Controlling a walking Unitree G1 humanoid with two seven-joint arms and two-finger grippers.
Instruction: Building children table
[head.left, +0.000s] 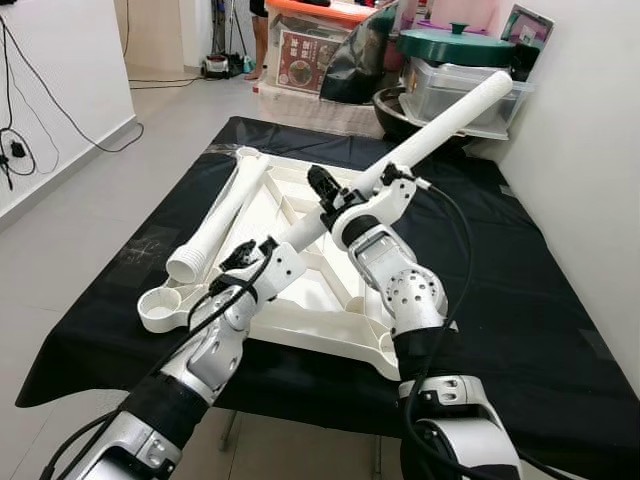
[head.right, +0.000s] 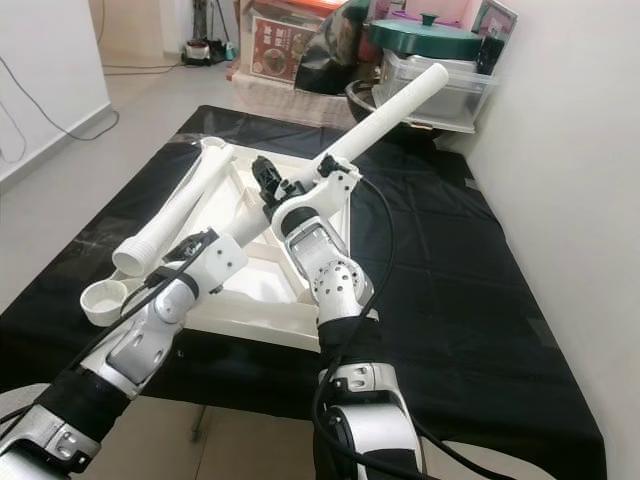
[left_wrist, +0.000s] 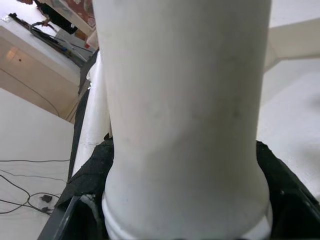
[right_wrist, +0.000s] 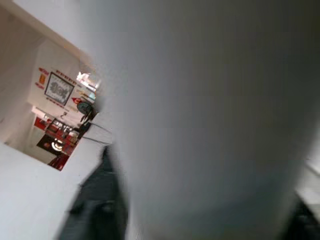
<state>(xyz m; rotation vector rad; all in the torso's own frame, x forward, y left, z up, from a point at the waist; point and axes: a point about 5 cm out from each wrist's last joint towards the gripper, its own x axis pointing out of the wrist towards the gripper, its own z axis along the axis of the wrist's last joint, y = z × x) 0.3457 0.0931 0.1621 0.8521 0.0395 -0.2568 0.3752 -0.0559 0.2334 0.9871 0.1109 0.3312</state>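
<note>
Both grippers' jaws grip the white leg (head.left: 440, 128), contact apparently hidden.

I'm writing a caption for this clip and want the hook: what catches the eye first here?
A long white table leg held up slanting by both grippers, the right gripper mid-tube and the left gripper at its lower end. Beneath lies the upturned white tabletop on a black cloth, a second leg resting along its left side.
</note>
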